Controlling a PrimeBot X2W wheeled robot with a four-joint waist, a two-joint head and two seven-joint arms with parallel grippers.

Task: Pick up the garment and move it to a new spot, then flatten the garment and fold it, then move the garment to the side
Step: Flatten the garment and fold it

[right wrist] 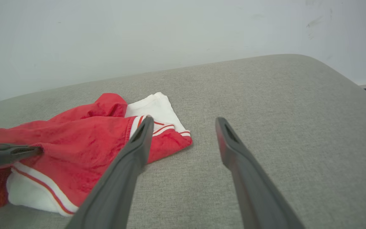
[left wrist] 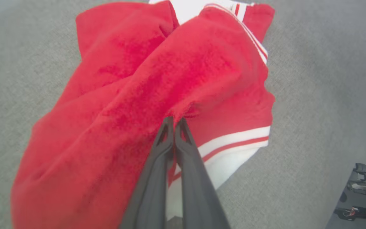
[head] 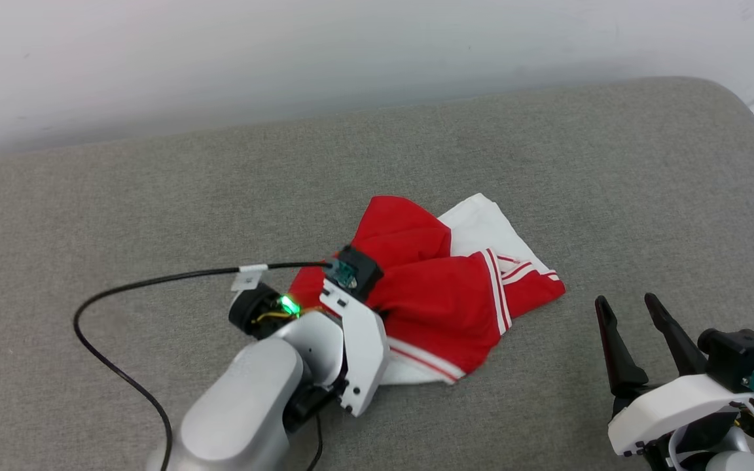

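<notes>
We find no writing that we can read. The small white tag (head: 248,277) on the black cable (head: 292,265), just left of the garment (head: 442,301), is too small for us to make out any mark. The cloth itself turns only red, white and striped trim toward us.
</notes>
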